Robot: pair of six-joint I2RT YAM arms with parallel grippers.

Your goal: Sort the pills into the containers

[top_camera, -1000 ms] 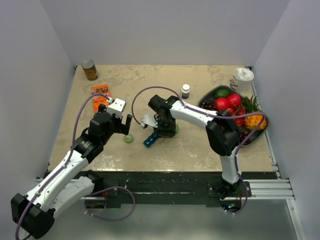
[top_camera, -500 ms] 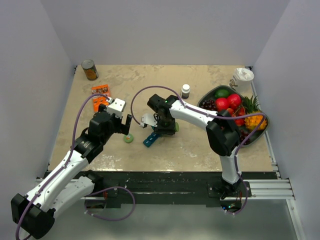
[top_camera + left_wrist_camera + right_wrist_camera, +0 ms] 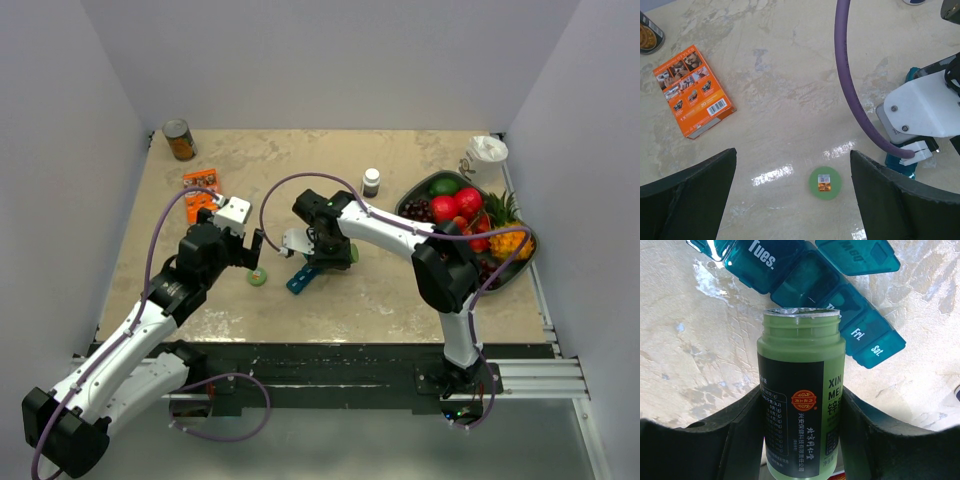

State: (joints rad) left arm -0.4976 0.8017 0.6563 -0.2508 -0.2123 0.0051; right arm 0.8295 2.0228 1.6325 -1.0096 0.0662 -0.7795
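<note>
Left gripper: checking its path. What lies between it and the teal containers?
A green cap on the table, between the left gripper and the containers; the top view shows it.

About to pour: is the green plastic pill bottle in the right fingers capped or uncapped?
Uncapped: the green plastic pill bottle shows a bare threaded neck with foil at the rim, no cap.

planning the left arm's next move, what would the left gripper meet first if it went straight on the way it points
Most likely the bare table top toward the back, or the back wall, though depth is unclear.
</note>
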